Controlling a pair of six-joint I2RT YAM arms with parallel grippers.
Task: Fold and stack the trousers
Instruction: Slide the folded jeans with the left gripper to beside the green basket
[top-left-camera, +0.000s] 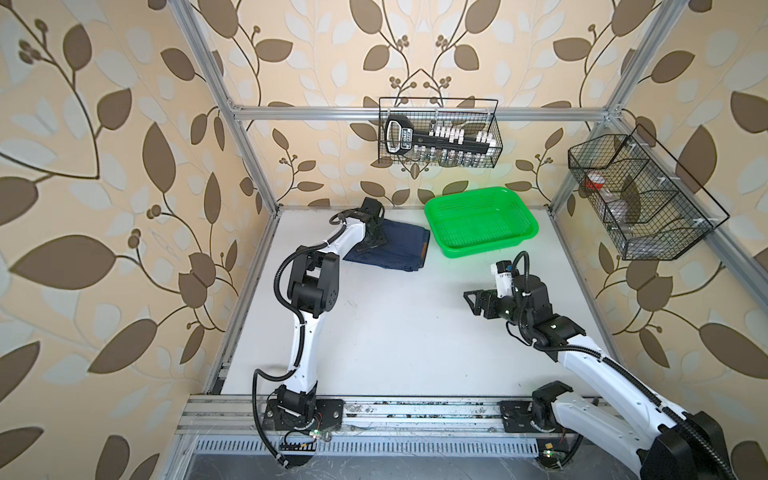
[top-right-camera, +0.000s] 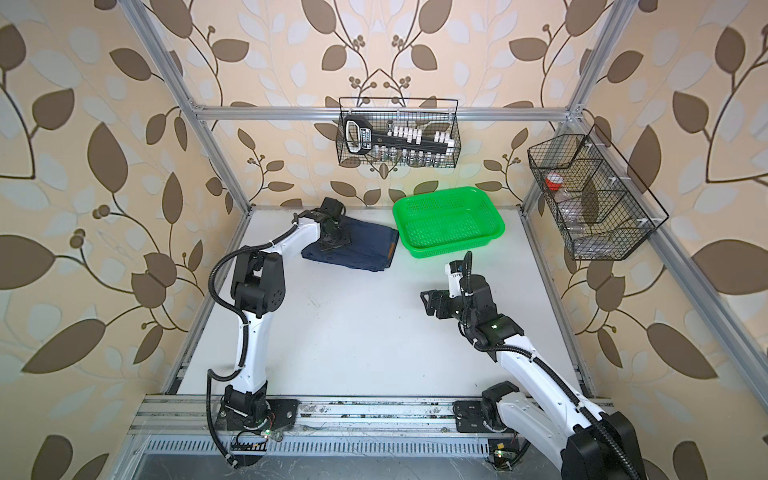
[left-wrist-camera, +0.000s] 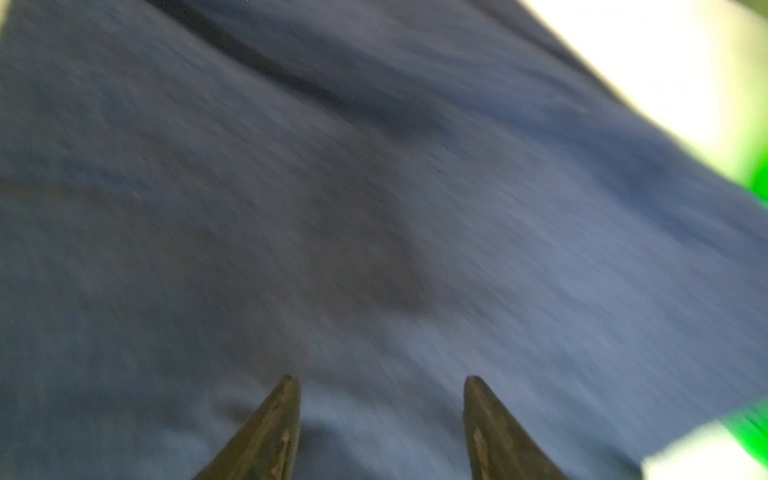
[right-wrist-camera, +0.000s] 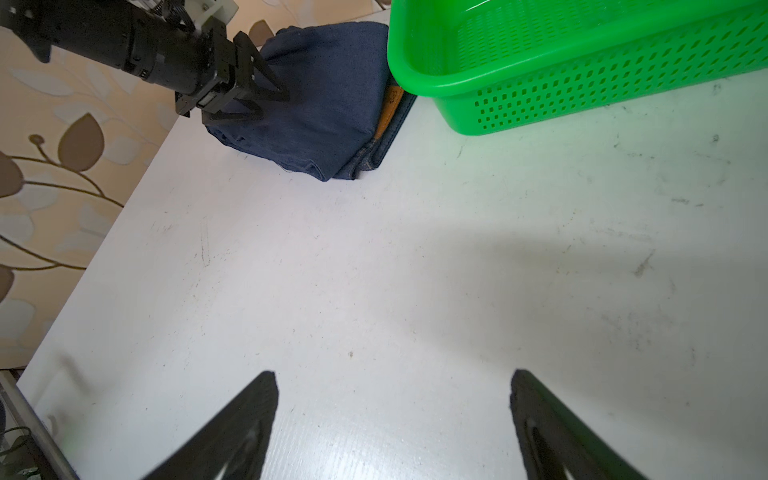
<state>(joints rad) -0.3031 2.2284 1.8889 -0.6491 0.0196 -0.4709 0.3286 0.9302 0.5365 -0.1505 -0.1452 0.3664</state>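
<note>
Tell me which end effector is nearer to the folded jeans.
Left. The left end effector is right at the top of the jeans, jaws apart. The right end effector hangs over bare table, well clear of them.

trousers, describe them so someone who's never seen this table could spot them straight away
On the white table, find the green basket at the far edge. Left of it in both top views, under the left end effector, lie the trousers. They are the only cloth: folded navy denim, tan patch on the basket side.
</note>
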